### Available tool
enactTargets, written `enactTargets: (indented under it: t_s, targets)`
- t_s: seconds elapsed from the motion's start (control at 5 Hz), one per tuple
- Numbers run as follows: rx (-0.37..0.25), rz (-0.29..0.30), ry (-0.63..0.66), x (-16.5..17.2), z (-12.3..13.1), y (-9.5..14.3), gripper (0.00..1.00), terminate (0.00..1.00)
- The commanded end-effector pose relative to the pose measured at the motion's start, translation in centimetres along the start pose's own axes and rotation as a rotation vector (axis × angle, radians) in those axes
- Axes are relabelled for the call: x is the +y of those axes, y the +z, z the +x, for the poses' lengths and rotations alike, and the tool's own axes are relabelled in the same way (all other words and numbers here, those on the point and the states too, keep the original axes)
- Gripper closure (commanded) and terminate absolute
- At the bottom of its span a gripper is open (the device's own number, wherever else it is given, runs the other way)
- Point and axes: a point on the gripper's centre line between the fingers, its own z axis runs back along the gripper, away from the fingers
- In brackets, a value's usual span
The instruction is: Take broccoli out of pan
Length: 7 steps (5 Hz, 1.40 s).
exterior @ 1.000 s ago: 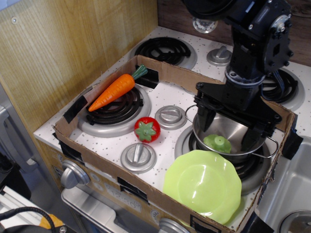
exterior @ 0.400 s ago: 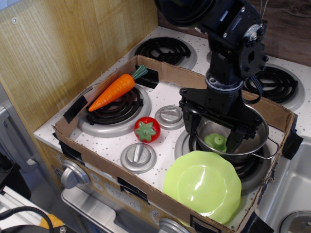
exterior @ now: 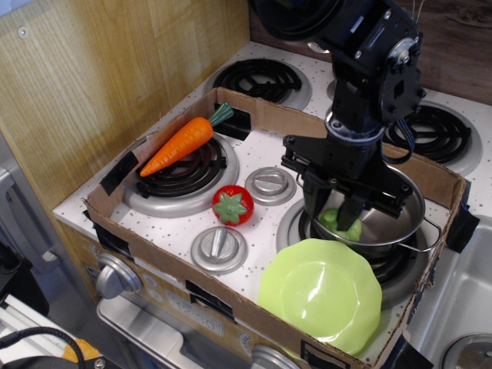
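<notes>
The pale-green broccoli (exterior: 332,221) lies inside the shiny steel pan (exterior: 402,227) on the front right burner. My gripper (exterior: 341,216) reaches straight down into the pan. Its two black fingers are drawn in against the broccoli from both sides, with green showing between and below the fingertips. The broccoli still sits low in the pan. The arm hides the pan's back rim and most of its inside.
A lime-green plate (exterior: 323,292) lies just in front of the pan. A red tomato (exterior: 232,205) and two silver knobbed discs (exterior: 219,247) sit to the left. A carrot (exterior: 181,144) lies on the left burner. A low cardboard wall (exterior: 177,269) rings the stove top.
The gripper moved left and down into the pan. Its fingers went from wide open on either side of the broccoli to closed on it.
</notes>
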Motion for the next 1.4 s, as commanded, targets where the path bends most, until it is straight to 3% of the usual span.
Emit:
enactTargets:
  t_s: [0.0,0.2,0.6,0.8,1.2]
  targets:
    - [0.001,-0.029,-0.003,0.3,1.7,3.7,1.0,0.0]
    - [0.048,-0.045,0.024,0.7,1.7,5.5,1.0,0.0]
    - [-0.009,0.07,-0.072,4.1,3.4,6.6,1.0,0.0]
    - [-0.039,0.156,-0.183,6.7,4.8,5.9,1.0,0.0]
    - [-0.003,0.148,-0.339,12.2,8.3,3.0,1.0,0.0]
